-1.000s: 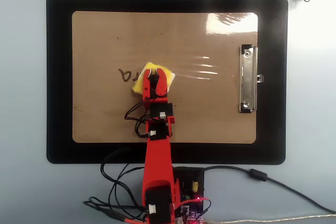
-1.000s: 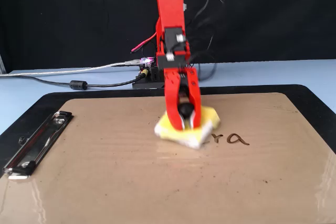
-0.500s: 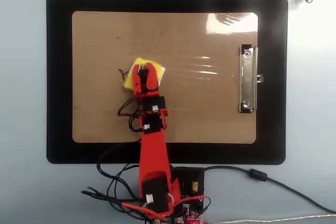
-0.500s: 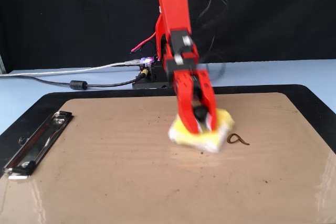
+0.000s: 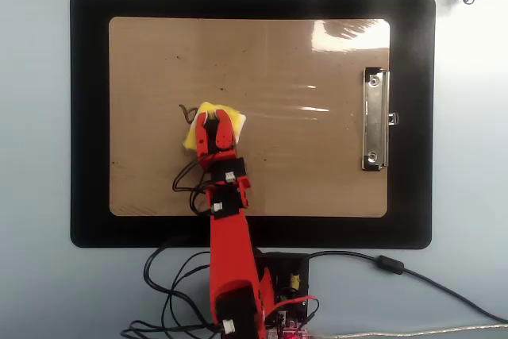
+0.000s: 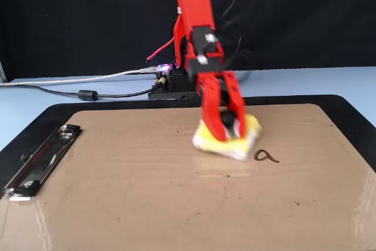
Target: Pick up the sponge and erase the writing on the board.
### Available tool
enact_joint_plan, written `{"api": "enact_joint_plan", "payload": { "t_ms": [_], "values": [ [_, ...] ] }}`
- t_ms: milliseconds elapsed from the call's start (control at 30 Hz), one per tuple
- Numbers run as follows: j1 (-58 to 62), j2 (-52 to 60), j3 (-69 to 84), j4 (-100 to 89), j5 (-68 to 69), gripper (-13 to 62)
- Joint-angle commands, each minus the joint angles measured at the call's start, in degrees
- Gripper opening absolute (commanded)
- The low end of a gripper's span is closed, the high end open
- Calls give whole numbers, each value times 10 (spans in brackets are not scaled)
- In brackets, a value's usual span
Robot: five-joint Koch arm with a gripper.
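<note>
- Fingers [image 6: 226, 129] clamp the yellow sponge [image 6: 207, 139], pressed flat on the board [image 5: 317, 172].
- Sponge sits mid-board, just beside the last stroke of writing [image 6: 265, 156].
- Erasing is nearly done; next wipe must cross that remaining curl.

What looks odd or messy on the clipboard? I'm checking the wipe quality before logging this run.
One leftover curl of writing remains beside the sponge, which the claw holds tilted on the board. Small dark specks dot the surface. Nothing looks spilled or damaged.
</note>
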State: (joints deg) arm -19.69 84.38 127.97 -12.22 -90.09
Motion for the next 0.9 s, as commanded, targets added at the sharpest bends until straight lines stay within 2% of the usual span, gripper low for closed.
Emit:
{"api": "enact_joint_plan", "payload": {
  "t_ms": [0,33,100,300,367,500,600,667,800,867],
  "values": [
    [-7,-98,-91,-13,-7,-80],
    [-11,-127,-127,-11,-7,-80],
    [-12,-115,-107,-7,-7,-80],
    [-77,181,185,6,-13,-80],
    [-91,185,189,6,-13,-80],
    [-91,8,23,4,-13,-80],
    [-92,-66,-62,3,-14,-80],
    [-91,-31,-23,8,-14,-80],
    [-87,164,176,11,-13,-80],
    [-89,189,195,11,-13,-80]
  ]
}}
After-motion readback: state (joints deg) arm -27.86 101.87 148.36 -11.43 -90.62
